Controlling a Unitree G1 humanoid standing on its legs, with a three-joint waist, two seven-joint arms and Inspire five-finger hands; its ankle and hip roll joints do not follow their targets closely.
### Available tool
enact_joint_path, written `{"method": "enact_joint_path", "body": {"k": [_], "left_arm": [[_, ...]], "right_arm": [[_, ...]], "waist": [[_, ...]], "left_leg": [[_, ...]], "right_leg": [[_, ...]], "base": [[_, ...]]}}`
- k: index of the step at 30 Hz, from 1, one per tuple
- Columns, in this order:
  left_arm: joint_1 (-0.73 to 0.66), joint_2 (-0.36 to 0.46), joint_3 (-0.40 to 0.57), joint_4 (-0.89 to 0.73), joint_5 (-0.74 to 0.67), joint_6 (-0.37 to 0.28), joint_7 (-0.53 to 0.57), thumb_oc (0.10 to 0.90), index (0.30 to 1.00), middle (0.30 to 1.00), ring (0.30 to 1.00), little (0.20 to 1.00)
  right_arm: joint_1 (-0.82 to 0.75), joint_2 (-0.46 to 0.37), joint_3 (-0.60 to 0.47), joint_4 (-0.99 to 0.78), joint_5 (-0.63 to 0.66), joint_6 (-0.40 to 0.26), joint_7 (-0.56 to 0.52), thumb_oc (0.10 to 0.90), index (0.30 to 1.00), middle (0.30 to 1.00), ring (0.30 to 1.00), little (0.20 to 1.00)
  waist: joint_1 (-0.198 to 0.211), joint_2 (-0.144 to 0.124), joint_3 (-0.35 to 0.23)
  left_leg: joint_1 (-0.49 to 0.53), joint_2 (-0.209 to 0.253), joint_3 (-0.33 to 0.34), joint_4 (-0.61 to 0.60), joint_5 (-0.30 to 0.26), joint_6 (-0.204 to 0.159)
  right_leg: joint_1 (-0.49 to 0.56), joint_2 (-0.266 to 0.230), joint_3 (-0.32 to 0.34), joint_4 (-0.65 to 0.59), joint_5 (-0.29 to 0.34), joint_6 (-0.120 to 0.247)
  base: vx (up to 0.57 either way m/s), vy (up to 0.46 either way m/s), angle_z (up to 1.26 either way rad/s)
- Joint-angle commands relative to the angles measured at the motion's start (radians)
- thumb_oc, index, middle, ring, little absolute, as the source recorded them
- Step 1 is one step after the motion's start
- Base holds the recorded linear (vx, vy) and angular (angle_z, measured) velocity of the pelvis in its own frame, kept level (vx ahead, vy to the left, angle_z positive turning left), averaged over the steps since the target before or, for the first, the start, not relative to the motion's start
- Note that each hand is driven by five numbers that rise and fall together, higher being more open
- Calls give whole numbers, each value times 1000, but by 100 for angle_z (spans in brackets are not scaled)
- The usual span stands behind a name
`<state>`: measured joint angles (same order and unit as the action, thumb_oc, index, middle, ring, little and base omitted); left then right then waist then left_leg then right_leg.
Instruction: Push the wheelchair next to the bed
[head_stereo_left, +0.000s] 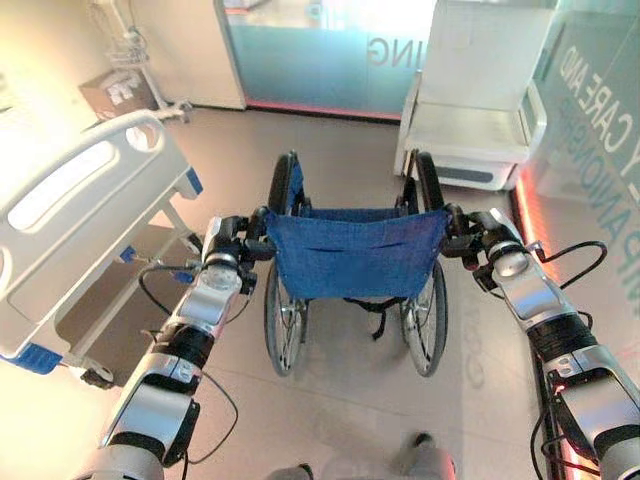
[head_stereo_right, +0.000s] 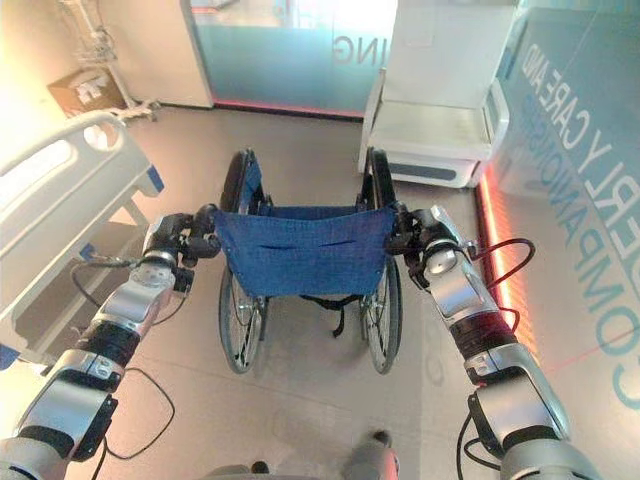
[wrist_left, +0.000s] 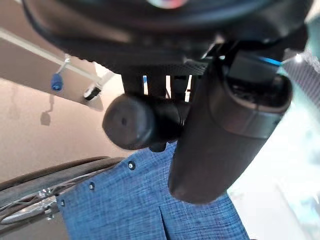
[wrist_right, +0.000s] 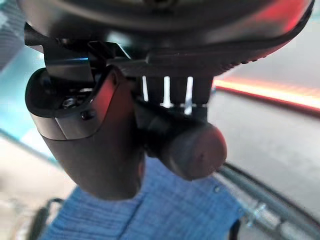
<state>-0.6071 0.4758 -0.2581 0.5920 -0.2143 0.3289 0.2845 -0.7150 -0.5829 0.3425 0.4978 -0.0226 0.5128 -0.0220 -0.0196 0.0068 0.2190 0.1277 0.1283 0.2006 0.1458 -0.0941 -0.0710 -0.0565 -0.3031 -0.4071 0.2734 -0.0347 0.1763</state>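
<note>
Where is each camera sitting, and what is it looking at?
Left eye view: on the head, looking down at the wheelchair, the bed on the left, and both arms.
Right eye view: beside it, same scene, slightly shifted.
Left wrist view: on the left wrist; left hand curled round the left push handle.
Right wrist view: on the right wrist; right hand curled round the right push handle.
Both wrist views share the blue backrest.

Both arms reach forward, the left hand (head_stereo_left: 232, 250) and right hand (head_stereo_left: 478, 238) each with fingers curled tight (thumbs folded across) round a push handle (wrist_left: 135, 121).
</note>
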Motion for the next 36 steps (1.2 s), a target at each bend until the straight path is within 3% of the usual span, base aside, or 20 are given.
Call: {"method": "enact_joint_path", "body": {"k": [1, 3, 5, 8, 9, 12, 13, 15, 17, 20, 21, 23, 24, 26, 27, 28, 29, 31, 35, 36], "left_arm": [[172, 43, -77, 1, 4, -24, -33, 400, 300, 300, 300, 300], [181, 28, -72, 10, -7, -27, -28, 400, 300, 300, 300, 300], [177, 12, -81, 39, -23, -40, -19, 400, 300, 300, 300, 300], [156, 19, -94, 44, -37, -32, -28, 400, 300, 300, 300, 300], [149, 28, -98, 43, -42, -29, -29, 400, 300, 300, 300, 300], [146, 31, -94, 37, -54, -27, -17, 400, 300, 300, 300, 300], [158, 27, -83, 20, -75, -28, 13, 400, 300, 300, 300, 300], [173, 22, -72, 12, -80, -31, 33, 400, 300, 300, 300, 300], [220, 36, -33, -9, -72, -54, 34, 400, 300, 300, 300, 300], [231, 53, -17, -23, -65, -47, 14, 400, 300, 300, 300, 300], [228, 64, -19, -21, -69, -41, 3, 400, 300, 300, 300, 300], [231, 69, -17, -22, -61, -33, -9, 400, 300, 300, 300, 300], [230, 72, -12, -20, -41, -24, -28, 400, 300, 300, 300, 300], [223, 81, -15, -19, -28, -13, -43, 400, 300, 300, 300, 300], [210, 93, -26, -22, -5, 7, -59, 400, 300, 300, 300, 300], [210, 94, -26, -22, -5, 7, -59, 400, 300, 300, 300, 300], [185, 105, -49, -26, 4, 32, -60, 400, 300, 300, 300, 300], [171, 110, -61, -21, 1, 43, -56, 400, 300, 300, 300, 300], [160, 111, -58, -6, -2, 34, -49, 400, 300, 300, 300, 300], [153, 105, -48, 1, 8, 27, -54, 400, 300, 300, 300, 300]], "right_arm": [[23, -74, 150, 113, -46, -110, -2, 400, 300, 300, 300, 300], [31, -81, 154, 127, -66, -133, 15, 400, 300, 300, 300, 300], [35, -105, 154, 149, -81, -166, 25, 400, 300, 300, 300, 300], [33, -128, 154, 152, -69, -176, 16, 400, 300, 300, 300, 300], [16, -122, 160, 172, -70, -190, 6, 400, 300, 300, 300, 300], [-2, -109, 163, 175, -87, -192, 2, 400, 300, 300, 300, 300], [-7, -90, 173, 161, -125, -200, -5, 400, 300, 300, 300, 300], [-13, -84, 181, 154, -143, -208, -3, 400, 300, 300, 300, 300], [-26, -100, 191, 160, -164, -235, 26, 400, 300, 300, 300, 300], [-31, -111, 193, 178, -138, -239, 31, 400, 300, 300, 300, 300], [-27, -107, 188, 185, -127, -234, 38, 400, 300, 300, 300, 300], [-21, -101, 183, 191, -126, -228, 54, 400, 300, 300, 300, 300], [-17, -97, 181, 200, -118, -217, 61, 400, 300, 300, 300, 300], [-8, -86, 170, 198, -119, -205, 62, 400, 300, 300, 300, 300], [6, -77, 161, 192, -111, -193, 65, 400, 300, 300, 300, 300], [7, -77, 161, 192, -111, -193, 65, 400, 300, 300, 300, 300], [31, -75, 147, 163, -102, -176, 64, 400, 300, 300, 300, 300], [49, -62, 141, 144, -108, -165, 62, 400, 300, 300, 300, 300], [58, -38, 141, 133, -134, -160, 59, 400, 300, 300, 300, 300], [69, -31, 137, 131, -150, -162, 53, 400, 300, 300, 300, 300]], "waist": [[61, -45, -40], [56, -38, -57], [55, -38, -78], [67, -45, -64], [79, -40, -44], [100, -45, -24], [130, -36, -9], [146, -23, -4], [173, 1, -9], [169, -6, -25], [175, -15, -31], [184, -20, -44], [185, -24, -58], [187, -28, -69], [193, -40, -84], [193, -41, -84], [188, -52, -97], [175, -51, -96], [142, -32, -79], [125, -19, -69]], "left_leg": [[24, -67, 86, 233, -130, 53], [34, -27, 92, 296, -109, 22], [4, 4, 105, 380, 6, -35], [-69, -5, 98, 382, 12, -34], [-92, -38, 90, 310, 6, -22], [-149, -42, 98, 218, 48, -23], [-266, -34, 61, 88, 176, -30], [-300, -17, 30, 0, 244, -43], [-321, 33, 13, -118, 316, -44], [-286, 24, 73, -72, 249, -34], [-297, -1, 65, -5, 198, -13], [-308, -13, 65, 48, 160, -2], [-282, -32, 94, 52, 110, 31], [-261, -57, 102, 36, 95, 54], [-249, -96, 101, 22, 85, 75], [-249, -96, 101, 21, 85, 76], [-221, -137, 111, -7, 74, 99], [-181, -175, 102, -39, 63, 114], [-113, -163, 116, -53, 51, 105], [-62, -155, 113, -62, 31, 101]], "right_leg": [[-37, 33, -4, -43, 64, -46], [-19, 75, -10, -46, 25, -65], [29, 127, -49, -87, -17, -112], [73, 145, -54, -110, -33, -119], [98, 159, -30, -112, -35, -104], [171, 185, -2, -169, -35, -99], [210, 207, 30, -224, -18, -109], [229, 219, 50, -230, -25, -110], [261, 235, 70, -186, -84, -117], [281, 220, 46, -110, -160, -114], [290, 211, 47, -82, -185, -115], [301, 203, 42, -52, -210, -112], [296, 187, 35, 11, -222, -95], [287, 170, 30, 87, -222, -71], [287, 147, 29, 162, -189, -34], [287, 146, 29, 163, -190, -34], [255, 111, 23, 271, -90, 13], [184, 87, 42, 317, 7, 37], [86, 78, 22, 193, 42, 20], [10, 38, -8, 111, 107, 6]], "base": [[437, -266, 40], [330, -206, 20], [334, -228, 28], [294, -114, 26], [291, -40, -5], [349, -2, 18], [403, 115, -3], [449, 159, -35], [601, 248, -60], [503, 209, -73], [456, 179, -65], [419, 193, -53], [541, 323, -33], [460, 283, -24], [271, 162, -9], [544, 339, -3], [331, 221, 1], [397, 230, -4], [350, 51, -9], [394, -72, -30]]}}
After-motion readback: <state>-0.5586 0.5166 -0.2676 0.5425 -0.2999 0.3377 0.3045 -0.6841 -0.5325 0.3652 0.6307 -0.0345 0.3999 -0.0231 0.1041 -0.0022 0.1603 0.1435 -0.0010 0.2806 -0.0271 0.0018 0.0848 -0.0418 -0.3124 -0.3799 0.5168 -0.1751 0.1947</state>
